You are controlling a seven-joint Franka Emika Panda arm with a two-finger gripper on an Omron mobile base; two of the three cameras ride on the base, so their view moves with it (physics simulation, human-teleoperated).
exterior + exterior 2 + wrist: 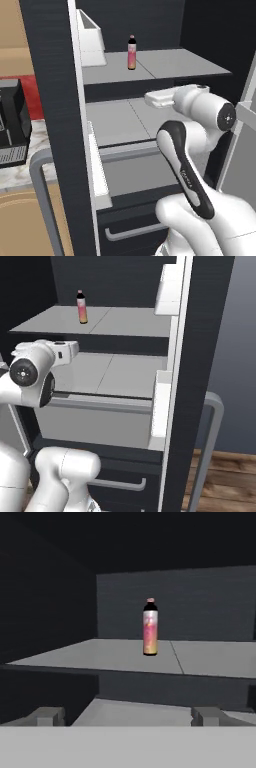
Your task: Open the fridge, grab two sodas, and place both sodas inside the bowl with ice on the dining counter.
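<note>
Pink-orange bottle (150,628) stands upright on the fridge shelf (210,659), well beyond the spread-apart fingers (49,716).

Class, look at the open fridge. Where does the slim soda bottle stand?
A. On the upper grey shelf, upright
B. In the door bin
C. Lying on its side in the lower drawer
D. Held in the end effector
A. The soda bottle stands upright on the upper shelf of the fridge, apart from the open end effector, which points at it from about shelf level.
</note>
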